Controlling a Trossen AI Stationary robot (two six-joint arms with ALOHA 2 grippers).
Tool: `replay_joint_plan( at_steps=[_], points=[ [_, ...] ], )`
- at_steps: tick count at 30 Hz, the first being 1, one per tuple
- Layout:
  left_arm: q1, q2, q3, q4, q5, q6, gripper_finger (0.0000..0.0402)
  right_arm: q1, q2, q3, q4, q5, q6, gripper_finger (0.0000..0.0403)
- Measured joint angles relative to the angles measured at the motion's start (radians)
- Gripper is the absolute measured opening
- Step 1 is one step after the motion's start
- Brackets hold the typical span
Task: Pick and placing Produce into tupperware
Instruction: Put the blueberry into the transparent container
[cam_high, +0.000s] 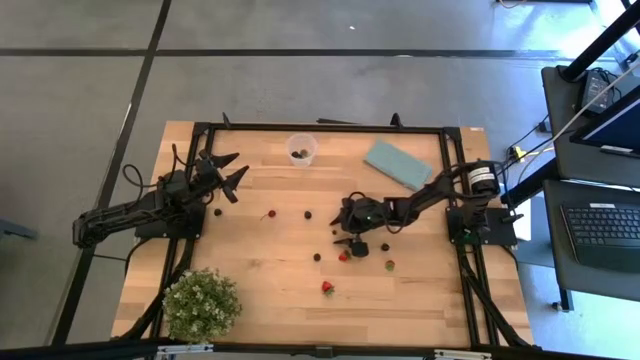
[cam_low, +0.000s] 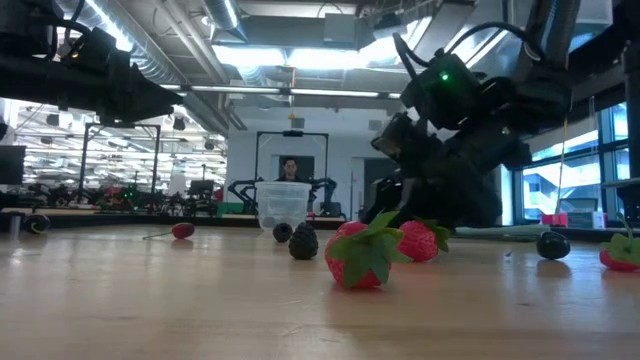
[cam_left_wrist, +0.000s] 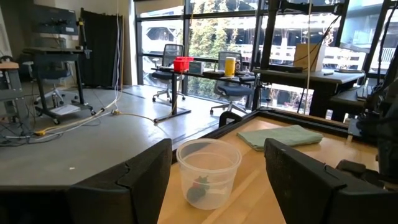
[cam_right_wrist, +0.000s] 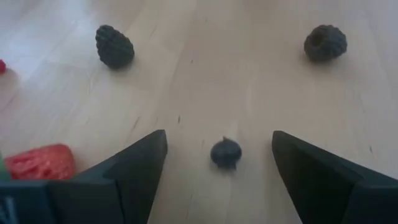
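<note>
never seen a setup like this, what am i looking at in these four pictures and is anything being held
Two robot arms work at a wooden table. One picture looks down from above, one sits at table height, and two come from cameras on the arms' wrists. Berries lie scattered, such as a strawberry, with a few already in the clear cup. A potted plant and a teal pad also sit there. The right end effector is open around a small dark berry; the left end effector is open, facing the cup. Nothing is held.
</note>
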Motion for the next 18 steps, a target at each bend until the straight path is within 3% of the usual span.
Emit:
replay_joint_plan(
  at_steps=[12, 18],
  points=[
    [0.000, 0.000, 0.000, 0.000, 0.000, 0.002, 0.0247, 0.002, 0.013, 0.014, -0.069, -0.006, -0.026, 0.0229],
    [0.000, 0.000, 0.000, 0.000, 0.000, 0.002, 0.0247, 0.001, 0.013, 0.014, -0.080, -0.003, -0.026, 0.0214]
  ],
)
